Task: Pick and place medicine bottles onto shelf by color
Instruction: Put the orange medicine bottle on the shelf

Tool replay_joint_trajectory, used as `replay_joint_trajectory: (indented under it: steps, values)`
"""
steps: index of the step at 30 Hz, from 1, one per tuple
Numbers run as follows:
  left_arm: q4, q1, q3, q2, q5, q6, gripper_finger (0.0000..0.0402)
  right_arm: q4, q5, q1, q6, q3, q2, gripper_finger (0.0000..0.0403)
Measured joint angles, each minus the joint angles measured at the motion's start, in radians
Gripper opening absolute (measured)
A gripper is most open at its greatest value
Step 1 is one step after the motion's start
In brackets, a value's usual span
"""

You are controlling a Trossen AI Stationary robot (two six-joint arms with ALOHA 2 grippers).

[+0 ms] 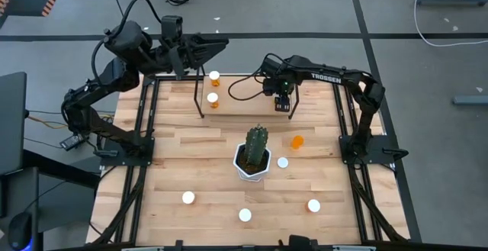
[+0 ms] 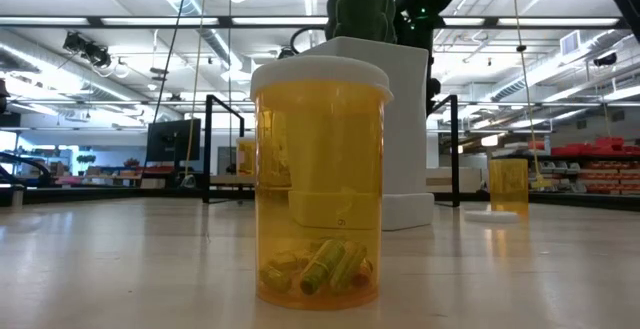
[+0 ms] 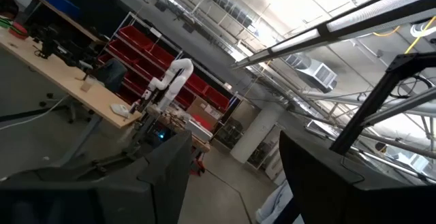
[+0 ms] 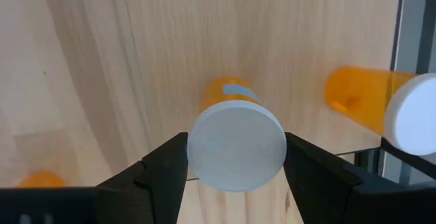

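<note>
Right fingers (image 4: 236,163) clamp a capped bottle (image 4: 236,142) over the shelf (image 4: 136,60); another bottle (image 4: 381,105) lies just beside them. Left fingers (image 3: 235,176) gape, empty.

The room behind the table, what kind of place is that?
Probably a robotics lab or workshop in an industrial hall: red storage bins on racks, a white robot arm at a workbench, and exposed ceiling ducts.

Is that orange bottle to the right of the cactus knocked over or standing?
Standing. From above, the bottle shows orange because its cap is off, while the capped ones show round white caps.
</note>
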Motion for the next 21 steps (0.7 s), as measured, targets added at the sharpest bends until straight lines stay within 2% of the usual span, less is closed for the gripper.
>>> replay_joint_trajectory:
  steps: [21]
  values:
    - [0.001, -0.028, 0.0, 0.0, 0.0, 0.002, 0.0229, 0.025, -0.028, -0.032, 0.013, 0.0, 0.0, 0.023]
